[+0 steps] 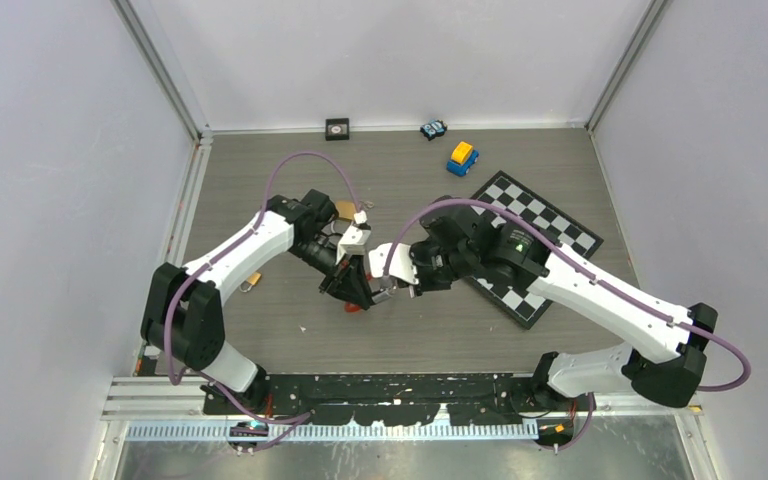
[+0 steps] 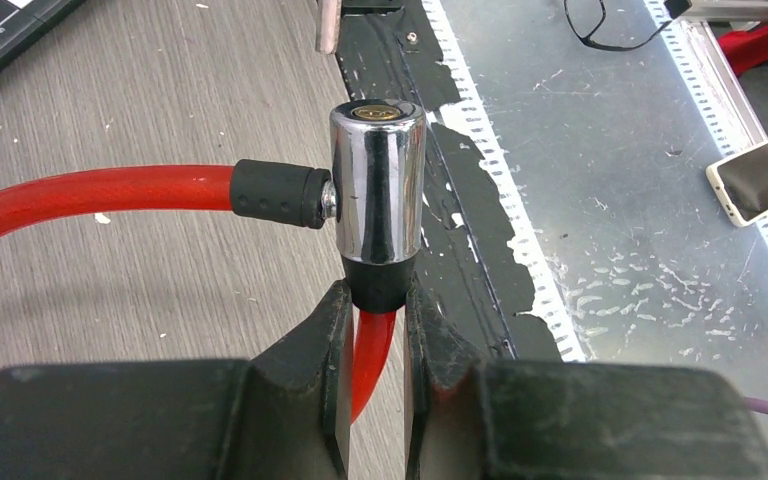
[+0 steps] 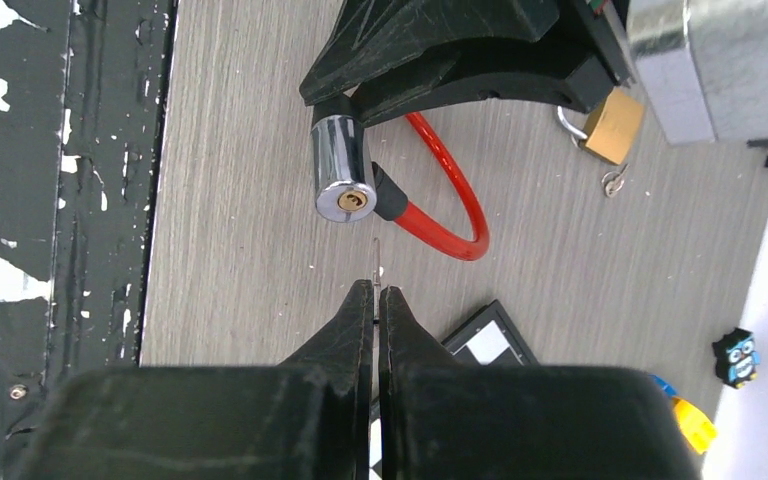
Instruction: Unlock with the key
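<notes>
**Left fingers** (image 2: 340,315): nearly closed, clamped on the black collar (image 2: 380,285) where the red cable (image 2: 90,190) enters the lock cylinder (image 2: 378,185). The cylinder stands just beyond the fingertips. Its keyway (image 3: 348,203) is turned toward the other arm. This is judged a presenting hold, steadying the lock for insertion.

**Right fingers** (image 3: 368,300): shut flat on the key (image 3: 377,255), with the blade projecting straight ahead of the tips. The blade tip is near the keyway but apart from it and slightly offset to one side. Insertion is not yet made.
</notes>
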`<state>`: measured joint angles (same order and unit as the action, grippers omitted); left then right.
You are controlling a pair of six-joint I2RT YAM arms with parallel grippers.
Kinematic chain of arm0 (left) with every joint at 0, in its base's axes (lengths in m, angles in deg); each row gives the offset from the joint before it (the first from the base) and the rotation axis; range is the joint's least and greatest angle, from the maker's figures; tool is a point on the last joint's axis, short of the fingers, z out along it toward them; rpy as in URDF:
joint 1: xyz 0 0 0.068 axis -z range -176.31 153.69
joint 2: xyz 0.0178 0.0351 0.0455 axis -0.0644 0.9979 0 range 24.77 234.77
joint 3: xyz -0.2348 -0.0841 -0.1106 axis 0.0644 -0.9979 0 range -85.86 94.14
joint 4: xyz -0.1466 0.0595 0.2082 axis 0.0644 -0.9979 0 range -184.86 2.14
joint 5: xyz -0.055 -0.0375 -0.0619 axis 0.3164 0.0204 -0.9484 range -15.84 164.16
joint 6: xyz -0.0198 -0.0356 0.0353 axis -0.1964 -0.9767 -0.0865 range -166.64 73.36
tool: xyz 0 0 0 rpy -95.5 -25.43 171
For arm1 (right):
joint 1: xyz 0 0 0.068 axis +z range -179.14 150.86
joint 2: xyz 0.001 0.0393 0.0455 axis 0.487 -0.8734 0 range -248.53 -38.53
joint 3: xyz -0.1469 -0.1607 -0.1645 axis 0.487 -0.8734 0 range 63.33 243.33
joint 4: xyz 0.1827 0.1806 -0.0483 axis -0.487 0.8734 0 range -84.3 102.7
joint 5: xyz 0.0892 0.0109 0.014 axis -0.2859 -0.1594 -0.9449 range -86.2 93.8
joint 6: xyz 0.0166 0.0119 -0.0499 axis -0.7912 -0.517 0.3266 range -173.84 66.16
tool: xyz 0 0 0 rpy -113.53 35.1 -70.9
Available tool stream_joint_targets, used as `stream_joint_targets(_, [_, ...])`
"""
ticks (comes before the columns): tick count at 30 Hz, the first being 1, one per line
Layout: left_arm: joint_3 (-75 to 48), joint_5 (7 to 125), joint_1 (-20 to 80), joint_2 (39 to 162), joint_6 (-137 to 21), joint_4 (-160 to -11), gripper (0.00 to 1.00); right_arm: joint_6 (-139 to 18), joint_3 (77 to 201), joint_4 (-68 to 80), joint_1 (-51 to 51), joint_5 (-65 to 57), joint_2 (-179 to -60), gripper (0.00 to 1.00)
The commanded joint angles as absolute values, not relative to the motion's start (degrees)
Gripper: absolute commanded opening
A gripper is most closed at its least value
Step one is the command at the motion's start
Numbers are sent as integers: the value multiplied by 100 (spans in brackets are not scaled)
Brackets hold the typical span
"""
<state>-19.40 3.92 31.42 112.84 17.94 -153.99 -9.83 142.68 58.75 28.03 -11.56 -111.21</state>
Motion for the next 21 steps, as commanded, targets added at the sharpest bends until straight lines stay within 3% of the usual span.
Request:
stream_joint_targets(1, [-1873,128,3085,11257,2024,-15665,0,-742,14702,6020,3044,-731,-11255,1])
stream_joint_targets(21, [-1873,120,3075,11348,2277,-15915,0,-677,14870,6054,3457,-555,-11507,1])
